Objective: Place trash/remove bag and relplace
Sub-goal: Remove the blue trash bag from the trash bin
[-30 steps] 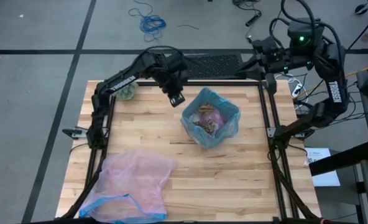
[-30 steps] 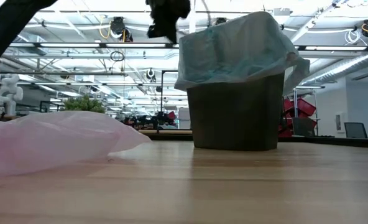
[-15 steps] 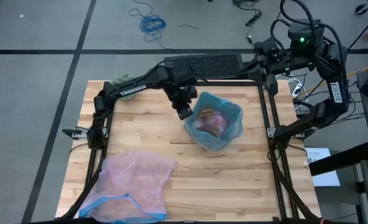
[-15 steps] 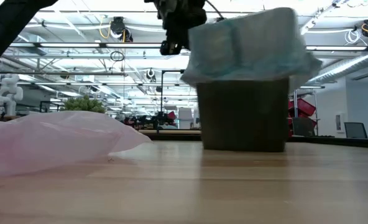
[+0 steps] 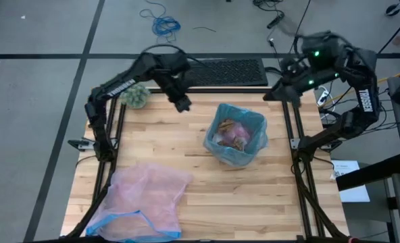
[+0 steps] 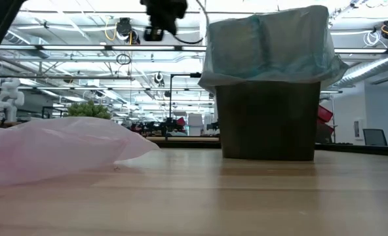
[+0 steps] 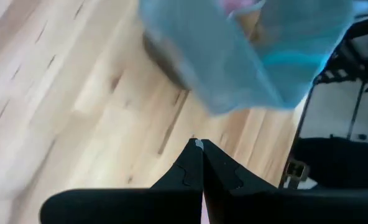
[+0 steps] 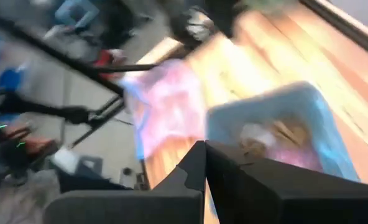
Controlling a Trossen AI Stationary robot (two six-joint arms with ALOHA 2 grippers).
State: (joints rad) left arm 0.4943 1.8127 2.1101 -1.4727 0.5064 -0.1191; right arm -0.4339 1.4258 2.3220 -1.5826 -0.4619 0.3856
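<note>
The thin light-blue plastic bag (image 5: pixel 235 152) lines the brown square bin (image 6: pixel 267 121) right of centre in the high view, with brown and pink crumpled trash (image 5: pixel 234 133) inside. The left gripper (image 5: pixel 183 105), upper centre-left, is fully closed, holding nothing. The right gripper (image 8: pixel 204 147), upper right, is likewise closed and empty.
</note>
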